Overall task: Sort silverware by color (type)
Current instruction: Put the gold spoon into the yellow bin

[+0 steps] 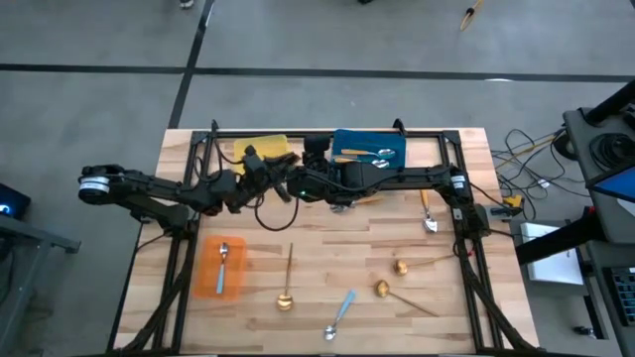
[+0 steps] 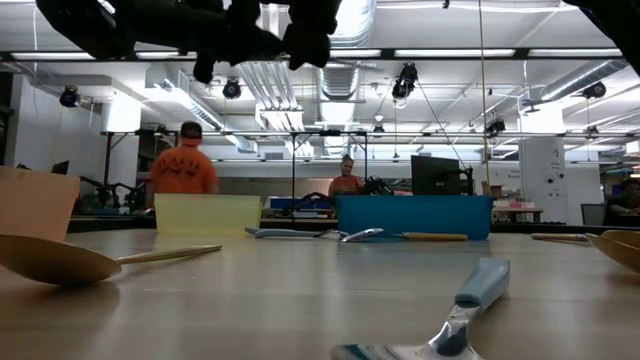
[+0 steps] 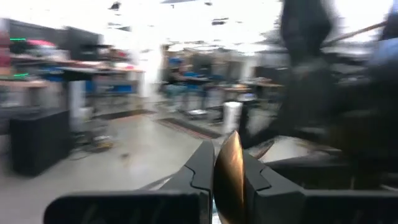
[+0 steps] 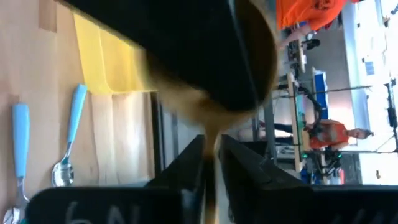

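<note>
1. Left gripper (image 3: pixel 229 177): clamped on gold spoon (image 3: pixel 229 168), mid-air, far centre, above table (image 1: pixel 327 238).
2. Right gripper (image 4: pixel 211 158): meets it there; fingers a little apart round spoon's thin handle.
3. Other spoons: on table, orange tray (image 1: pixel 220 268), blue tray (image 1: pixel 369 147).

Glossy gold metal spoon (image 3: pixel 231 180), matt wooden table (image 1: pixel 327 258), plastic trays (image 1: pixel 369 147)

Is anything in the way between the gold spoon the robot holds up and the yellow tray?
Nothing visible. The left gripper holds the gold spoon in the air right beside the yellow tray. The right gripper is at the spoon too, but on the side away from that tray.
</note>
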Controlling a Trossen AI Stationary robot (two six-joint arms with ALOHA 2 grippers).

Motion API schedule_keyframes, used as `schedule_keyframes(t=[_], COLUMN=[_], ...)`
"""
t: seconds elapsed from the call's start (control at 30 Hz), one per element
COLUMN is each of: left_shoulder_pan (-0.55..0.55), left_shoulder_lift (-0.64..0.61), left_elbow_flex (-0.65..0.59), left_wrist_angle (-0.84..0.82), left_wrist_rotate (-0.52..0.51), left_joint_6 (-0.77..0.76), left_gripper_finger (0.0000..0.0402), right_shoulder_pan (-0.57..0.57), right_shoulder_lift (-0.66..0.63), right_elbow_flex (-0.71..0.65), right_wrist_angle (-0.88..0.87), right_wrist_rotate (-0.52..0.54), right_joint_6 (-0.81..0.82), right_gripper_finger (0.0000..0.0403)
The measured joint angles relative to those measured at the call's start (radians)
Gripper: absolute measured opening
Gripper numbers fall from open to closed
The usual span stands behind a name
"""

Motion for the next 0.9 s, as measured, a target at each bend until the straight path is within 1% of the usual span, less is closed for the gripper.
schedule_keyframes(t=[0.07, 0.2, 0.37, 0.53, 0.7, 0.8, 0.9], left_shoulder_pan=[-0.003, 0.003, 0.009, 0.03, 0.081, 0.127, 0.185], left_shoulder_lift=[0.0, -0.001, -0.01, -0.031, -0.063, -0.095, -0.142], left_elbow_flex=[0.0, 0.0, 0.0, 0.0, 0.0, 0.0, 0.0], left_wrist_angle=[0.001, 0.001, -0.009, -0.071, -0.164, -0.266, -0.396], left_wrist_rotate=[0.01, -0.021, -0.031, -0.099, -0.108, -0.108, -0.108], left_joint_6=[-0.01, -0.013, -0.014, -0.013, -0.038, -0.074, -0.128], left_gripper_finger=[0.0006, 0.0005, 0.0005, 0.0005, 0.0005, 0.0005, 0.0005], right_shoulder_pan=[-0.001, -0.001, -0.001, -0.001, -0.001, -0.001, -0.002], right_shoulder_lift=[0.002, 0.002, 0.001, -0.013, -0.044, -0.07, -0.108], right_elbow_flex=[-0.001, -0.001, -0.001, -0.001, -0.001, -0.001, -0.001], right_wrist_angle=[-0.011, -0.01, -0.013, -0.016, -0.029, -0.067, -0.146], right_wrist_rotate=[-0.001, 0.005, 0.01, 0.014, 0.014, 0.013, -0.015], right_joint_6=[0.015, 0.024, 0.034, 0.039, 0.061, 0.078, 0.139], right_gripper_finger=[0.0064, 0.0103, 0.0132, 0.014, 0.0137, 0.0139, 0.0141])
